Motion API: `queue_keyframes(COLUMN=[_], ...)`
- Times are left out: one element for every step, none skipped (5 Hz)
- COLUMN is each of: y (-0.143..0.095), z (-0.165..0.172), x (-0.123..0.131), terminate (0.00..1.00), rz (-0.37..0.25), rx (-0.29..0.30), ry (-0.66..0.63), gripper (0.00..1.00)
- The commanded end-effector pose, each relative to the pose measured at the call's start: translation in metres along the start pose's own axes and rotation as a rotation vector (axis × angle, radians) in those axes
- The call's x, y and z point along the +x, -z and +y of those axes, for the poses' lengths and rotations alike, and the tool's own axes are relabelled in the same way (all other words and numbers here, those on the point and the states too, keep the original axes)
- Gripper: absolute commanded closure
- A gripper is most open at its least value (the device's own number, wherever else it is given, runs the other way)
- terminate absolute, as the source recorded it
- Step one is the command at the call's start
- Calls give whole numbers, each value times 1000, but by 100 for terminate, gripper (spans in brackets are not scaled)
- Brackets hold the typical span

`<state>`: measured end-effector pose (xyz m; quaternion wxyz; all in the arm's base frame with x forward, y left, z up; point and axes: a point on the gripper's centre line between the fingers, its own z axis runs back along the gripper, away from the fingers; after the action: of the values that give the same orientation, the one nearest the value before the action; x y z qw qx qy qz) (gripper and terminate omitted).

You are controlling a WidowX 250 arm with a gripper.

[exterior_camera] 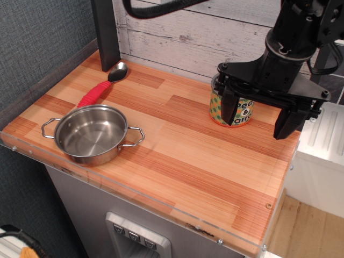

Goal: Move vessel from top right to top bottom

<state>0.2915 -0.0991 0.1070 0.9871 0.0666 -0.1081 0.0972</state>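
The vessel [92, 134] is a small shiny steel pot with two wire loop handles. It stands upright and empty on the wooden table near the front left edge. My gripper [259, 119] is black, with its two fingers spread wide apart and nothing between them. It hangs at the right side of the table, far from the pot. It is in front of the green-and-orange dotted can [231, 110], which it partly hides.
A spoon with a red handle [102, 88] lies behind the pot at the back left. A dark post [107, 32] stands in the back left corner. A white plank wall [199, 32] closes the back. A white unit [322, 156] stands beside the table's right edge.
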Motion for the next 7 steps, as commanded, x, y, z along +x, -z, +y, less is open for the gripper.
queue_keyframes(y=[0, 0, -1, 15, 28, 40, 54], z=[0, 31, 51, 87, 112, 132, 150], x=[0, -6, -17, -35, -47, -52, -50], terminate=[0, 0, 0, 0, 0, 0, 0], rz=[0, 22, 68, 77, 104, 73, 79], rx=[0, 42, 84, 11, -18, 2, -13], ry=[0, 140, 276, 386, 442, 503, 548], gripper=[0, 0, 0, 0, 0, 0, 0])
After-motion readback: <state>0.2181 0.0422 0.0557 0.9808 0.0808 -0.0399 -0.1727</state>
